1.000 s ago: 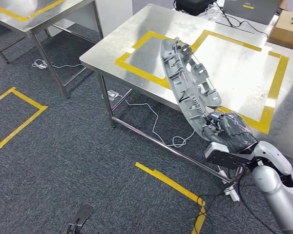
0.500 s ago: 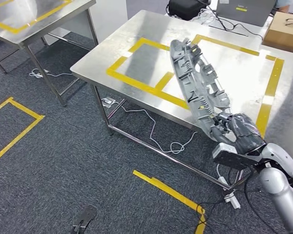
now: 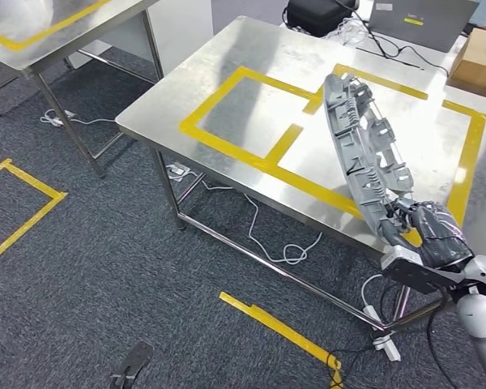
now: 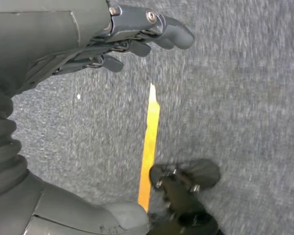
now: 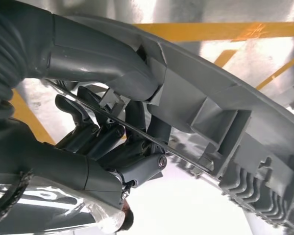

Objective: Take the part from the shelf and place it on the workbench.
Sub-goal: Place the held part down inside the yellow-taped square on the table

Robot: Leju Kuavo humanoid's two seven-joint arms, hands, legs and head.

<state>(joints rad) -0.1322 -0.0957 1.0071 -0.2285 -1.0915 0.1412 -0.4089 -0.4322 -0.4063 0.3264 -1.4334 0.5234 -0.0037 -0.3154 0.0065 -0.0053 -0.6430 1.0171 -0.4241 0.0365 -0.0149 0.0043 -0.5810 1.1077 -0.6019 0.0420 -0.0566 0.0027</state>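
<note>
While the right hand grips the grey part by its lower end, the carry is nearly done; the part rises from the hand, apparently above the tabletop. Next comes lowering. The left hand hangs with fingers apart, holding nothing.

Bright glare on workbench; blurred carpet

Grey ribbed part at right of frame in the dark grey right hand on its silver arm, over a shiny steel workbench striped with yellow tape rectangles, dark blue-grey carpet lower left carrying more yellow tape, white cable beneath.
</note>
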